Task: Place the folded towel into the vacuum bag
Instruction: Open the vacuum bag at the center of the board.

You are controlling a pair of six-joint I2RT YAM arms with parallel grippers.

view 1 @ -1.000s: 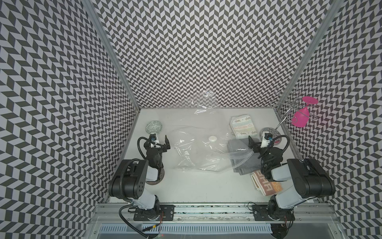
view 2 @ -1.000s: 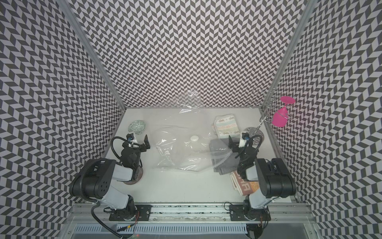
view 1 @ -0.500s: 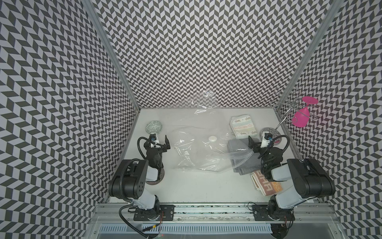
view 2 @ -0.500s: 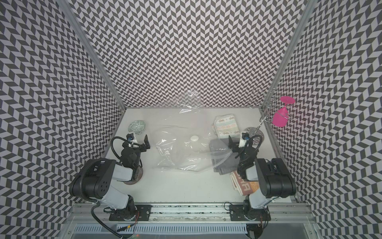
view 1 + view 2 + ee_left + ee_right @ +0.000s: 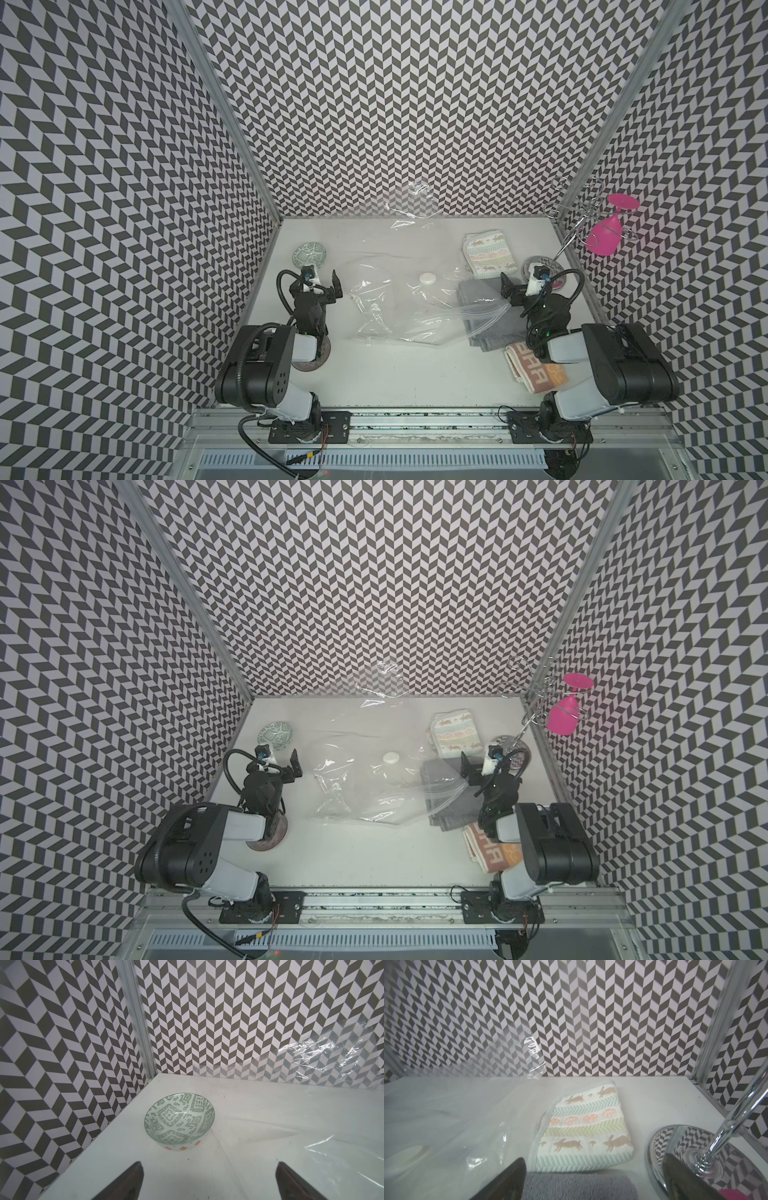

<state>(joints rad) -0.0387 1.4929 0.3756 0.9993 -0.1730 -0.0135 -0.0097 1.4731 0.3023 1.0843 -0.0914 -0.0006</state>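
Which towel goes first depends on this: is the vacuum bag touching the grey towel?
Touching: a top view shows an edge of the vacuum bag draped across the grey towel.

Three walls (image 5: 415, 104) in grey-and-white chevron pattern, closing in a plain white counter (image 5: 395, 374); aluminium corner posts (image 5: 231, 124) where the walls meet; metal rail (image 5: 415, 417) along the near edge; soft, even light

You have a vacuum bag (image 5: 399, 307) of clear, crinkly, glossy plastic lying on a smooth, matt white worktop (image 5: 399, 374). The grey towel (image 5: 579, 1187) is plush, matt cloth, and the rabbit-print towel (image 5: 583, 1130) a flatter woven cloth. The bowl (image 5: 179, 1120) looks glazed and shiny, and the stand (image 5: 739, 1115) is mirror-bright chromed metal.
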